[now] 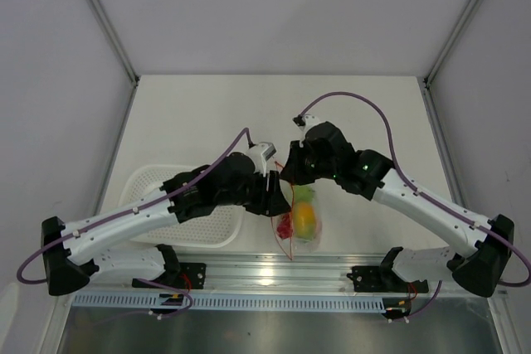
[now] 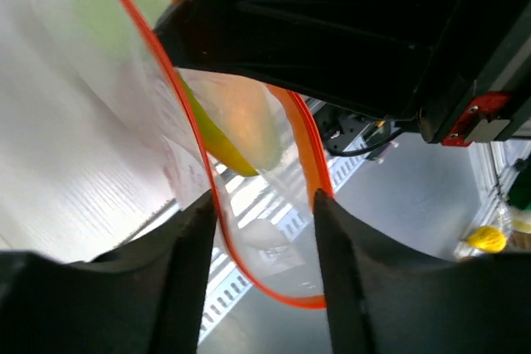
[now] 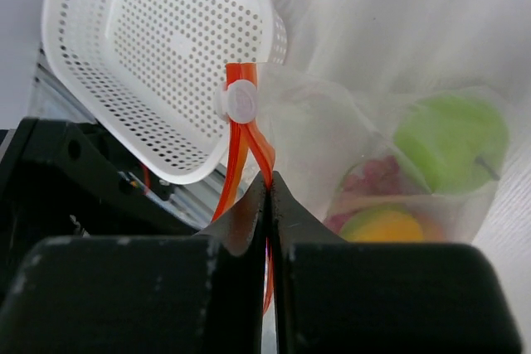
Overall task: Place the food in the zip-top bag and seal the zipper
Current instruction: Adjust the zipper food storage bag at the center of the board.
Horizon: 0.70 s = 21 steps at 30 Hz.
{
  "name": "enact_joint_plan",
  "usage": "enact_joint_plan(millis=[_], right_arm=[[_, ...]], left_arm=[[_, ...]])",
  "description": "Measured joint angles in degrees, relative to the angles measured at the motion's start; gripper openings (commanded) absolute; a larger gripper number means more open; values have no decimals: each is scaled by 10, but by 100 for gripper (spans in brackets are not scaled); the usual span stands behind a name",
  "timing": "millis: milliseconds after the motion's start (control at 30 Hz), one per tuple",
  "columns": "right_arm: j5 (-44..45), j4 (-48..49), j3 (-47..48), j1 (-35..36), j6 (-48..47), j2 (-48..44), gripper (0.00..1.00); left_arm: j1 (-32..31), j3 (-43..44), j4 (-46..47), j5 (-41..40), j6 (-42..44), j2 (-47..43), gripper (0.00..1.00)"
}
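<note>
Bright, even light; the zip-top bag blurs and glares in the left wrist view.

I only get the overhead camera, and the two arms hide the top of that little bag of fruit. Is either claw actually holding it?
Observer: Yes. On the right wrist camera, the right claw is pinched shut on the orange strip of the bag.
Visitor: And the other one?
Observer: The left claw is open on its own camera. The strip curves across the gap between its fingers.
Visitor: So is the bag sealed?
Observer: Not there. The left wrist camera shows the strip's two sides bowed well apart.
</note>
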Motion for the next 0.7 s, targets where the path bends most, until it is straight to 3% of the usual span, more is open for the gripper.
enact_joint_plan(millis=[33,133,700], right_arm=[[1,3,-5,0,13,-7,0],[14,5,-14,1,49,-23,0],[113,51,-90,27,256,-81,0]], left_arm=[[0,0,0,0,-1,-4,66],[0,0,1,0,1,-18,79],[0,0,3,0,-4,5,80]])
